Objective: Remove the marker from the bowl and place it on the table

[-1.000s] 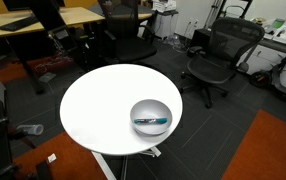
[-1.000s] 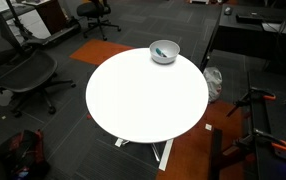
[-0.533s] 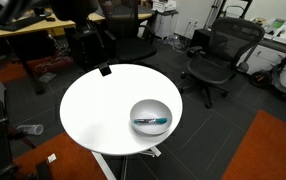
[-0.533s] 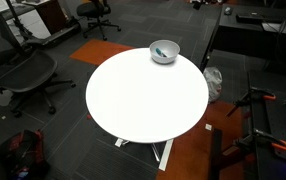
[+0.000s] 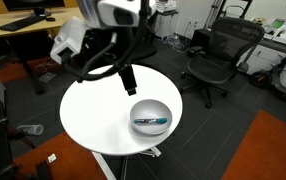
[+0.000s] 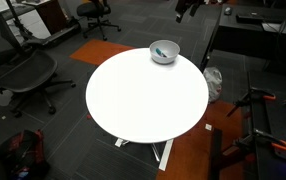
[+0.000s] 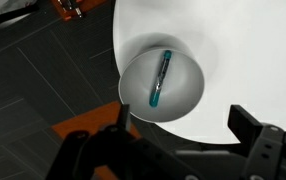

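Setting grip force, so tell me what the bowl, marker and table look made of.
Bowl: likely polished metal, silver-grey with bright reflections. Marker: probably plastic, dark body with a teal end; too small to confirm. Table: smooth white top, low sheen; laminate or painted, cannot tell.

Motion blur smears the arm [image 5: 93,45] and the gripper [image 5: 129,80] in an exterior view, so its jaws cannot be read. In an exterior view only a scrap of the arm [image 6: 187,6] shows at the top edge, and the marker [image 6: 162,54] inside the bowl [image 6: 173,48] is a speck. The wrist view's bottom edge cuts off the fingers [image 7: 251,128].
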